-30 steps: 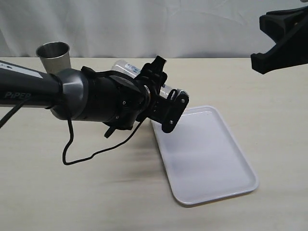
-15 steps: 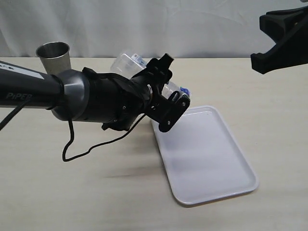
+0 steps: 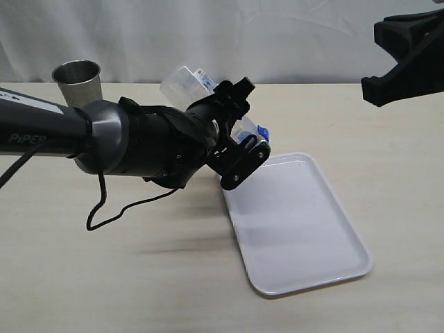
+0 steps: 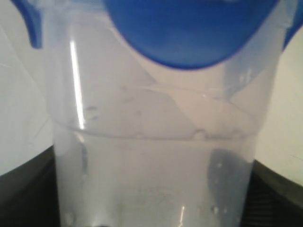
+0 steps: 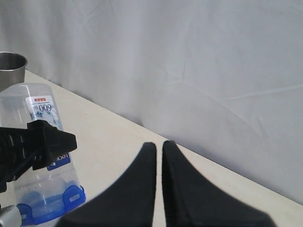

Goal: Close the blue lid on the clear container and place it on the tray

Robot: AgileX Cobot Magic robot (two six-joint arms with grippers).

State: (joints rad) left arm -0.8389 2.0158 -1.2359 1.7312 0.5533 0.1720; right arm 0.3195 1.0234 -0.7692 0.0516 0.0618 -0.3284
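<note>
Exterior view: left pincer (image 3: 240, 129) grips the clear container (image 3: 182, 83) slanted, blue lid (image 3: 262, 132) downward.

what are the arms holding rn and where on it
The left gripper holds the clear container, jaws clamped across its side wall partway along, with the blue lid at its mouth. The right gripper is shut, holding nothing.

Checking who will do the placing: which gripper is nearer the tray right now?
Left. The left gripper, holding the clear container, hangs by the tray's upper-left corner in the exterior view; the right gripper, shut, sits raised far to the right.
</note>
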